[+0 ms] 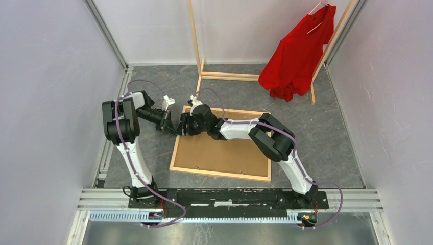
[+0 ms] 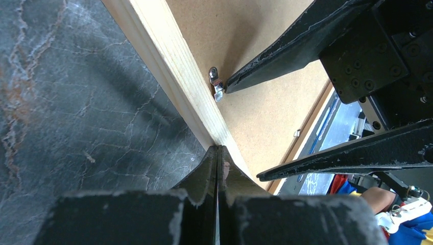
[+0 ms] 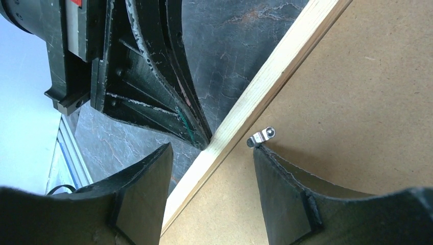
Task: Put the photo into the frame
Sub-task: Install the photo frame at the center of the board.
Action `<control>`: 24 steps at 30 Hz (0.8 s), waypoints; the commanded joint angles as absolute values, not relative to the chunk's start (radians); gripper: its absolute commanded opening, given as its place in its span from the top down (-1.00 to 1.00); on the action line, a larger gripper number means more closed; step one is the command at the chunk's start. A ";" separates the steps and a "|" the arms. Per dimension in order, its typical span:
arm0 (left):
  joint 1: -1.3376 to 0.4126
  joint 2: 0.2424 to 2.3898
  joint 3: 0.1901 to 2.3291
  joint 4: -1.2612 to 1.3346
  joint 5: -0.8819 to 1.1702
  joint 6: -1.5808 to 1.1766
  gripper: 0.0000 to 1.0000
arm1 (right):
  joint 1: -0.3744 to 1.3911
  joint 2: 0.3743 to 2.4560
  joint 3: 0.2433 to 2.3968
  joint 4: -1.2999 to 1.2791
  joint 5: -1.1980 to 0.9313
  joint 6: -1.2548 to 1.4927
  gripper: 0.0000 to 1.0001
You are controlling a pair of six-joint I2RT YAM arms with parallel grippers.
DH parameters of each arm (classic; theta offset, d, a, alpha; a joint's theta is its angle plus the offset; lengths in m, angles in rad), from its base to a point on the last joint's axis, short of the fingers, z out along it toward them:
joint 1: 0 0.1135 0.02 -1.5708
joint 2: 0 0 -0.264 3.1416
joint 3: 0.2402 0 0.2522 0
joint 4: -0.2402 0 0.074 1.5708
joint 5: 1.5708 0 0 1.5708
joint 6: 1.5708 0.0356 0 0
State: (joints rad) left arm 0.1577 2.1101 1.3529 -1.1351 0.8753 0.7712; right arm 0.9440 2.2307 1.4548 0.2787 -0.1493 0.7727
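Light natural-wood picture frame (image 1: 219, 174) lies flat on the dark grey marbled tabletop (image 1: 316, 132), back side up, in the middle of the workspace just beyond the arm bases. Its long axis runs left to right, with the right end angled slightly nearer. A brown cardboard backing board (image 1: 224, 153) fills the opening.

Both arms are working the short left rail. The left gripper (image 1: 173, 130) comes in from the left with its jaws pressed tight together and nothing between them. In the left wrist view its tips (image 2: 218, 149) sit right against the outer edge of the wooden rail (image 2: 173, 76).

The right gripper (image 1: 182, 126) reaches across the board from the right with its jaws spread wide and holding nothing. It straddles the same rail (image 3: 265, 87), one finger over the tabletop and the other over the board (image 3: 367, 102). That inner fingertip (image 3: 258, 153) is touching a small silver metal retaining tab (image 3: 261, 136) that sits on the board just inside the rail.

Far back, a red shirt (image 1: 296, 56) hangs on a tall wooden clothes rack (image 1: 196, 51), well apart from the frame.
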 commanded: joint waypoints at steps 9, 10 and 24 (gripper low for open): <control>0.152 2.098 1.310 -1.075 0.837 0.789 0.96 | 0.925 2.279 1.483 0.282 -0.128 0.807 -0.33; 0.153 2.097 1.311 -1.075 0.838 0.790 0.96 | 0.925 2.281 1.485 0.281 -0.126 0.807 -0.33; 0.152 2.090 1.317 -1.092 0.832 0.805 0.96 | 0.920 2.319 1.529 0.275 -0.125 0.814 -0.32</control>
